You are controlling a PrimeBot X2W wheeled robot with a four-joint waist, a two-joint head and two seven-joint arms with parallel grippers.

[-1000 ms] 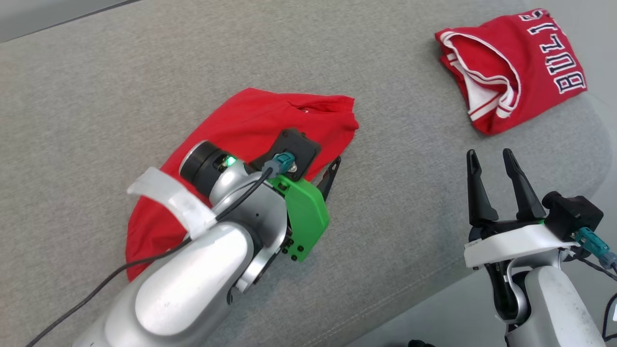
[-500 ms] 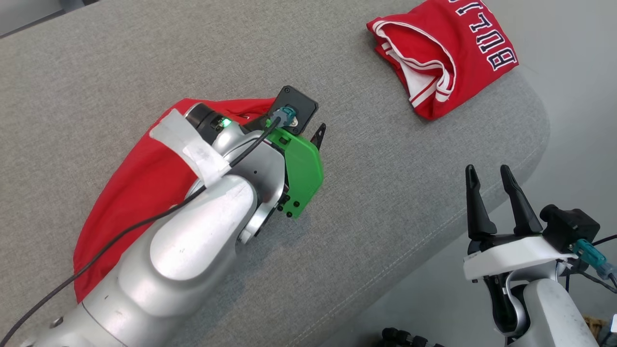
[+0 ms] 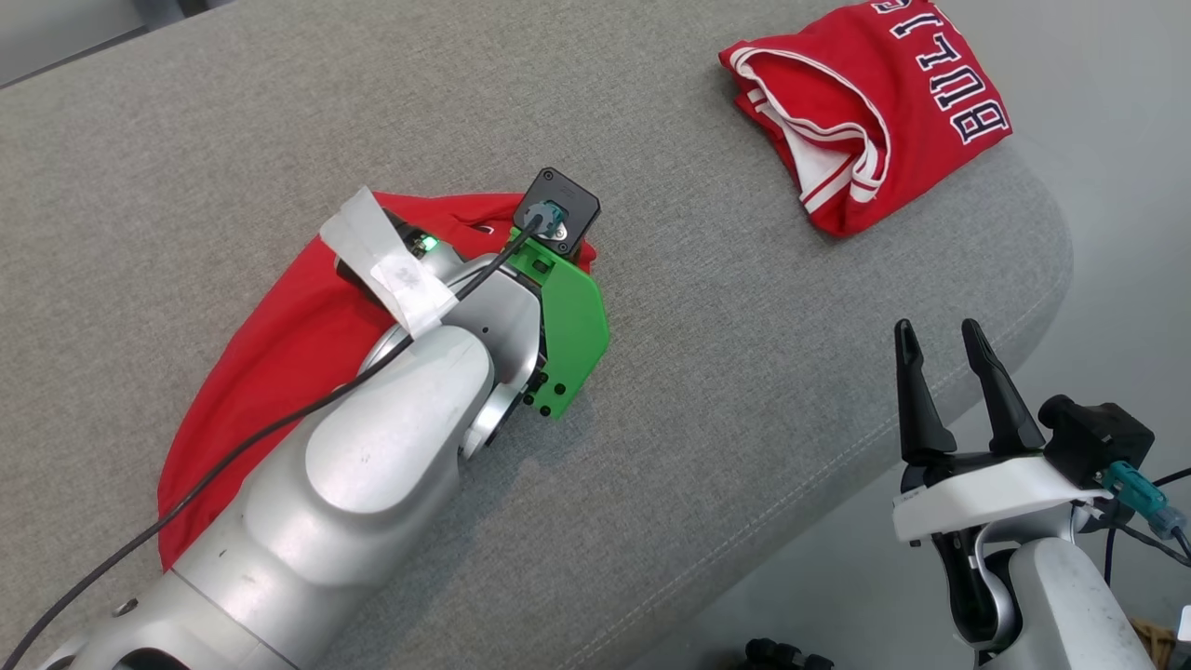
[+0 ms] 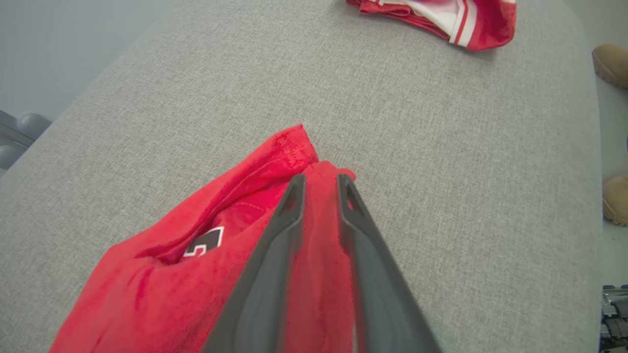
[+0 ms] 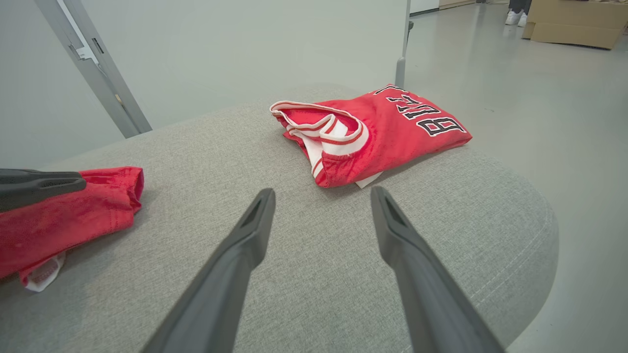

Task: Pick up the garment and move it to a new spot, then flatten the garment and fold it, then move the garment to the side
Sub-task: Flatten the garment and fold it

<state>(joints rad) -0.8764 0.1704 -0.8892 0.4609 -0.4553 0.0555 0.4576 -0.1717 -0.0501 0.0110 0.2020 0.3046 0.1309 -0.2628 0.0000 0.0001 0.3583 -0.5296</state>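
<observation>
Barely begun: the crumpled red garment (image 4: 147,274) lies unlifted on the grey cushion (image 3: 744,307), well apart from the folded Bulls jersey (image 3: 865,121). Moving, flattening, folding all remain. My left jaws, wide a second ago, now pinch its hemmed corner, I think; right jaws hang open.

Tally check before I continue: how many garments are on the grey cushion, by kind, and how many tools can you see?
Crumpled red garment: 1
Red jersey with lettering: 1
Tools: 2 (left tool, right tool)
Total: 4
</observation>
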